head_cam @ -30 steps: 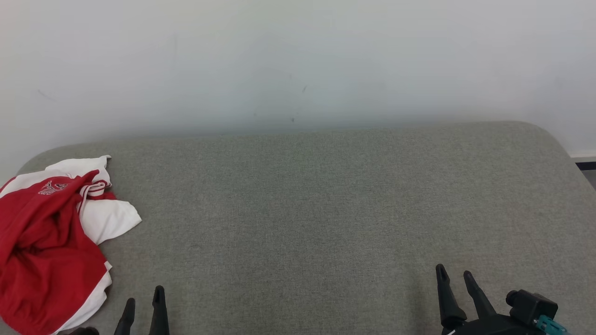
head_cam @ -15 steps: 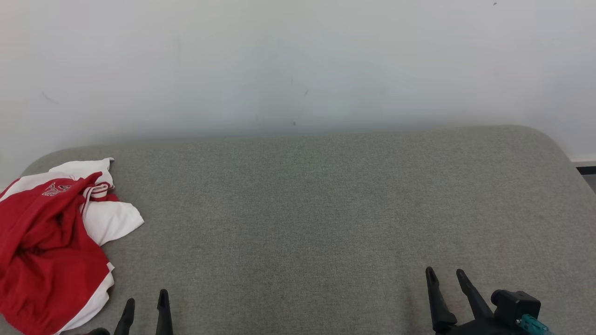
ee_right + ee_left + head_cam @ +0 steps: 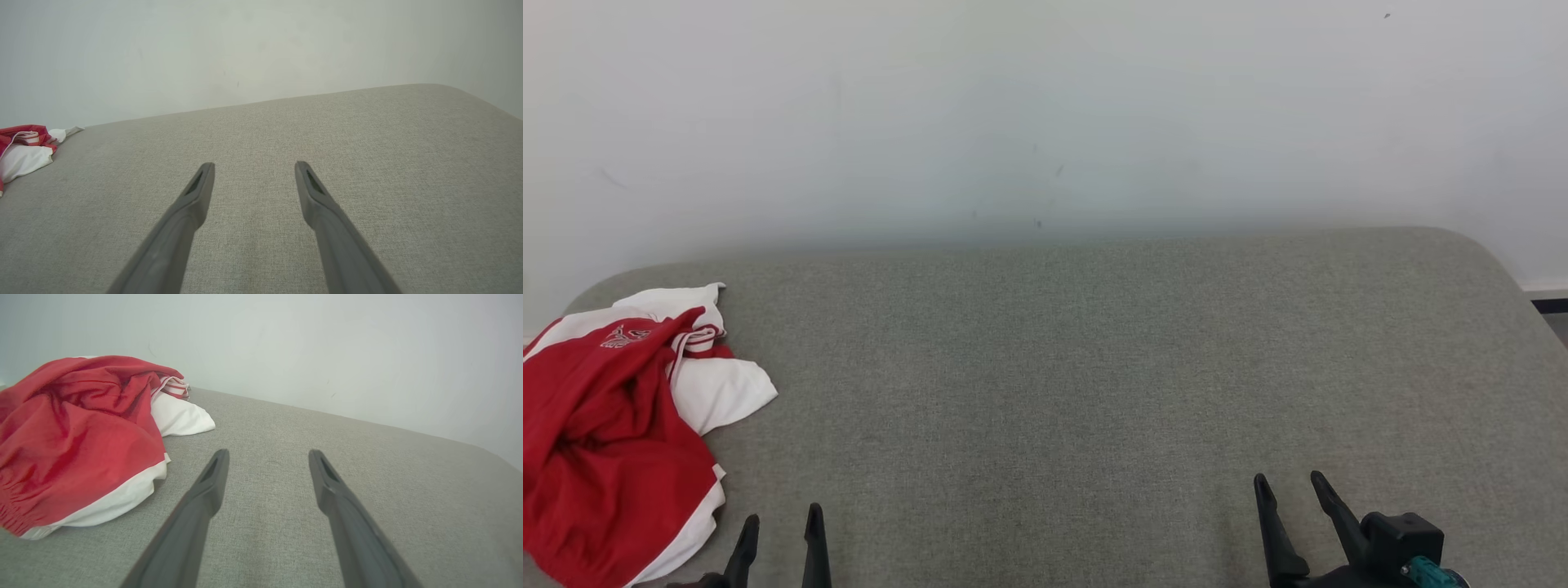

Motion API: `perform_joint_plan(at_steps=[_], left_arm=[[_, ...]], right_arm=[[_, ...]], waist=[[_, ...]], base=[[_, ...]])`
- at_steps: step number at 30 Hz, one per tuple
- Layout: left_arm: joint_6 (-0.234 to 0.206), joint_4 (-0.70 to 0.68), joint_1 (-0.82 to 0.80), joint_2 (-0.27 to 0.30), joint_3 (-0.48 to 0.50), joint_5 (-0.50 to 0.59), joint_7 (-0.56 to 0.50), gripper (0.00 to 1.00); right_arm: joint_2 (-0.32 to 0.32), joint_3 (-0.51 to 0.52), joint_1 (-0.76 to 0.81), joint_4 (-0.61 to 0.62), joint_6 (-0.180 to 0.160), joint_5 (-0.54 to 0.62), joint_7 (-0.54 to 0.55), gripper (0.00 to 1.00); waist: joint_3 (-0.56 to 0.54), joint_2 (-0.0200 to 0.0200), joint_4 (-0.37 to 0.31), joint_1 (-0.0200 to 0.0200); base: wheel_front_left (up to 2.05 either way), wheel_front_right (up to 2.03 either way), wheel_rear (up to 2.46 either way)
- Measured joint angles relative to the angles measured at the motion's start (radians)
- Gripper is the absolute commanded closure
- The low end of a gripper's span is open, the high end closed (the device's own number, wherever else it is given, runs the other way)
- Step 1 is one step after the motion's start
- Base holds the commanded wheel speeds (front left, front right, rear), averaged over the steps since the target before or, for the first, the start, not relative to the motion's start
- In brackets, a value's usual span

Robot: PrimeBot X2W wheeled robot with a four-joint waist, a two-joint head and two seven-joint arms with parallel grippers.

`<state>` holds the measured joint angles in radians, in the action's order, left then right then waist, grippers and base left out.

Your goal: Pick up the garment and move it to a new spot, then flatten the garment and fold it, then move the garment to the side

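Note:
A crumpled red and white garment [image 3: 613, 425] lies bunched at the left end of the grey padded surface [image 3: 1094, 367]. The left wrist view shows the garment [image 3: 77, 433] to the left of my fingers, a white hem along its near edge. My left gripper [image 3: 780, 520] stands open at the lower left, just right of the garment and apart from it, nothing between its fingers [image 3: 212, 477]. My right gripper [image 3: 1289, 483] stands open at the lower right over bare fabric. In the right wrist view, the garment [image 3: 20, 151] sits far left.
A pale wall [image 3: 1045, 114] runs along the far edge of the surface. The surface has rounded far corners [image 3: 1462, 241]. A strip of floor and dark skirting [image 3: 1550, 306] shows past the right edge.
The camera has tilted, so the whole picture has slid down a little. The right gripper has shifted leftward in the view. The garment lies as before.

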<state>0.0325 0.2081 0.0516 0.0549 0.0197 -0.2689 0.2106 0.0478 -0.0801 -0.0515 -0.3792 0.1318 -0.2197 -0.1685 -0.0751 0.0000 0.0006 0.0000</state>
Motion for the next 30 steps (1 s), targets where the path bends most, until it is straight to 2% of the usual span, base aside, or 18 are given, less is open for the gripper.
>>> perform_joint_plan(at_steps=[21, 30], left_arm=[[-0.025, -0.014, 0.033, -0.002, -0.017, 0.148, 0.043, 0.0], [-0.032, -0.014, 0.033, -0.002, -0.022, 0.179, 0.053, 0.0]], right_arm=[[0.001, -0.027, 0.001, -0.02, 0.0, 0.163, -0.036, 0.0], [0.001, -0.029, 0.0, -0.025, 0.0, 0.202, -0.047, 0.0]], waist=[[-0.017, 0.0, -0.004, -0.0001], [-0.017, 0.0, -0.003, 0.0]], base=[[0.0, 0.0, 0.0], [0.0, 0.0, 0.0]])
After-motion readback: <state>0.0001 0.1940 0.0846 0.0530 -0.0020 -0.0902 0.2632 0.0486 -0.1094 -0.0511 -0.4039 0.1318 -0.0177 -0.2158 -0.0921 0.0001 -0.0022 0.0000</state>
